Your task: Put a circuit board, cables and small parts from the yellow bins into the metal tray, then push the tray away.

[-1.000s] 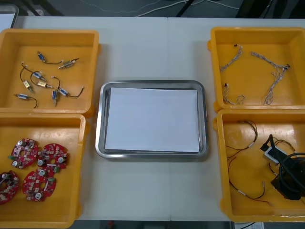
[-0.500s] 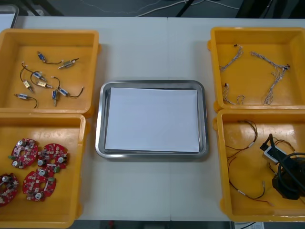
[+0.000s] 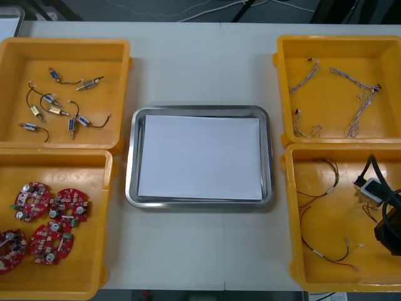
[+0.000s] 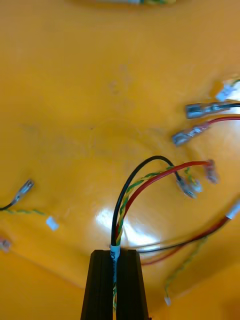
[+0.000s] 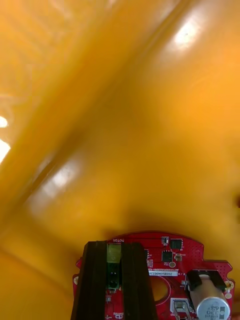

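**Both grippers closed on items in the near bins**

The tray [image 3: 129, 163], white inside, lies at the middle of the desk [image 3: 188, 63], with two yellow bins at each side. The left gripper [image 5: 114, 246] is in the near left bin [image 3: 103, 219]. Its fingers are clamped on a small green component at the rim of a red board [image 5: 200, 255], apart only by that component's width. Whether the board is clear of the bin floor cannot be told. Three more boards [image 3: 52, 241] lie beside it in the same bin.

The right gripper [image 4: 115, 254] is over the near right bin [image 3: 294, 213]. Its fingers are almost together, pinching a cable [image 4: 131, 192] of black, red and yellow-green strands. The cable arches out from the fingertips above the bin floor. Loose cables [image 3: 319, 226] lie on that floor around it.

The far left bin [image 3: 119, 63] holds small parts [image 3: 59, 110]. The far right bin [image 3: 282, 63] holds pale cables [image 3: 360, 103].
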